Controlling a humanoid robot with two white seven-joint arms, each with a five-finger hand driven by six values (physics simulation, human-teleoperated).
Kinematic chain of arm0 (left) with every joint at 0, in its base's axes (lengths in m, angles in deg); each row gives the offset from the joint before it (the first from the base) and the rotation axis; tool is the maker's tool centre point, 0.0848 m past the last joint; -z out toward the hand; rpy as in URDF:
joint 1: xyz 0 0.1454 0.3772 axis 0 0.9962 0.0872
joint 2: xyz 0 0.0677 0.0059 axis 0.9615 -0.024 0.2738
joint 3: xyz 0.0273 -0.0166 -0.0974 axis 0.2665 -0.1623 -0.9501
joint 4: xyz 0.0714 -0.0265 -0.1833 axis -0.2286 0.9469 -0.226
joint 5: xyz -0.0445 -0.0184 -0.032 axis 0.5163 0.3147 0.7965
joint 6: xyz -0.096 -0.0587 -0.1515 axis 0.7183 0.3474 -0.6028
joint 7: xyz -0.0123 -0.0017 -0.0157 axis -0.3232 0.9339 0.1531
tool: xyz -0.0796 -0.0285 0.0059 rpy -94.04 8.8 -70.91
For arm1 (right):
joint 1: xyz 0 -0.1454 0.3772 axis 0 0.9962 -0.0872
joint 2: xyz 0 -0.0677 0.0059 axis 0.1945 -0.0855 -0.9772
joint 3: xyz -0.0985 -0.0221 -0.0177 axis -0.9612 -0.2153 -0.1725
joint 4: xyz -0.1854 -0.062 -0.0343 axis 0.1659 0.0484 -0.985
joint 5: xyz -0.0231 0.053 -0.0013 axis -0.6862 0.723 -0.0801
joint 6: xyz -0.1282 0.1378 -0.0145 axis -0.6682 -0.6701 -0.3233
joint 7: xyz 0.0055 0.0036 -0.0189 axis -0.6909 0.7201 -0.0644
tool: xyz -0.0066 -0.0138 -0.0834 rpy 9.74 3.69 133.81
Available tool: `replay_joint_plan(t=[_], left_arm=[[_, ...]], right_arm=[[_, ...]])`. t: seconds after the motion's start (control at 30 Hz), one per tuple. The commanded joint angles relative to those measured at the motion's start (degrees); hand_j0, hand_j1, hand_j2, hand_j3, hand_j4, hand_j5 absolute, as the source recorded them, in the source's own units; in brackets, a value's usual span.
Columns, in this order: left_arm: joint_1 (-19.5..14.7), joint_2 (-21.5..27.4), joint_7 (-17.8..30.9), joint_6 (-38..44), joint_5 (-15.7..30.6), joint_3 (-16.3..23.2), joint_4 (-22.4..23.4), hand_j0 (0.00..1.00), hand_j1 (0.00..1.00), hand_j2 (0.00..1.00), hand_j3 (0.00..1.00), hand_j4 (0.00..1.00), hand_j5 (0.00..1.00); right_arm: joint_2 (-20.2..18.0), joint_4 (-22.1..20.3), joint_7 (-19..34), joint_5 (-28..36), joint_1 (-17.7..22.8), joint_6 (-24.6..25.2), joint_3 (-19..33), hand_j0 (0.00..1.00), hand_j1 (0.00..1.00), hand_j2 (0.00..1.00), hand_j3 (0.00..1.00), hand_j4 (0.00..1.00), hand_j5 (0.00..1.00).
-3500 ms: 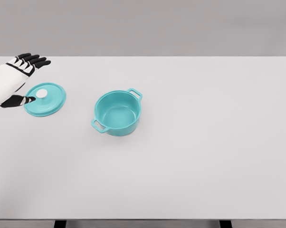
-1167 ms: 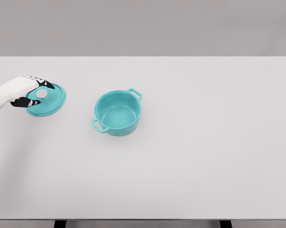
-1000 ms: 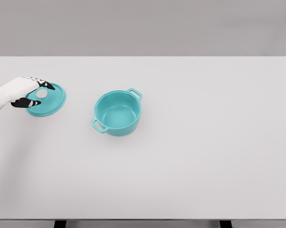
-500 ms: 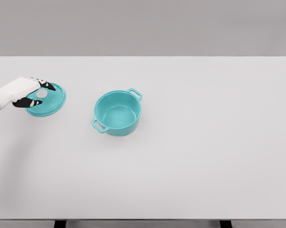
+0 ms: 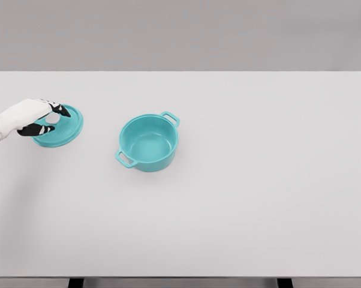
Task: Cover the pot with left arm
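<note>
A teal pot (image 5: 148, 143) with two side handles stands uncovered on the white table (image 5: 240, 192), left of centre. Its teal lid (image 5: 65, 129) with a white knob (image 5: 51, 119) is at the far left. My left hand (image 5: 47, 119) comes in from the left edge and is still open around the lid's knob, thumb on the near side and fingers on the far side. The lid lies flat on the table, its left part hidden behind the hand. The right arm does not show.
The table's far edge runs across the top, with a grey wall behind it. Two dark table legs (image 5: 75, 282) show below the front edge.
The left hand came down from an open pose onto the lid but has not yet closed around its knob. Over the last second the lid has not visibly risen. The pot has not moved.
</note>
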Motion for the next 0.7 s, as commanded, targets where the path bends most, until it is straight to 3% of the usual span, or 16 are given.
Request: replay_joint_plan(t=[0.0, 0.47, 0.67], left_arm=[[0.0, 0.0, 0.0, 0.1, 0.2, -0.1, 0.5, 0.65, 0.65, 0.65, 0.65, 0.65, 0.65], [-0.7, 0.0, 0.0, 0.1, 0.1, -0.1, 1.8, 0.63, 0.63, 0.63, 0.63, 0.63, 0.63], [-0.7, 0.0, 0.0, 0.1, 0.1, -0.1, 1.8, 0.54, 0.54, 0.54, 0.54, 0.54, 0.54]], right_arm=[[0.0, 0.1, 0.0, 0.0, 0.0, 0.0, 0.0, 1.0, 1.0, 1.0, 1.0, 1.0, 1.0], [0.0, 0.0, 0.0, 0.0, 0.0, 0.0, 0.0, 1.0, 1.0, 1.0, 1.0, 1.0, 1.0], [0.0, 0.0, 0.0, 0.0, 0.0, 0.0, 0.0, 1.0, 1.0, 1.0, 1.0, 1.0, 1.0]])
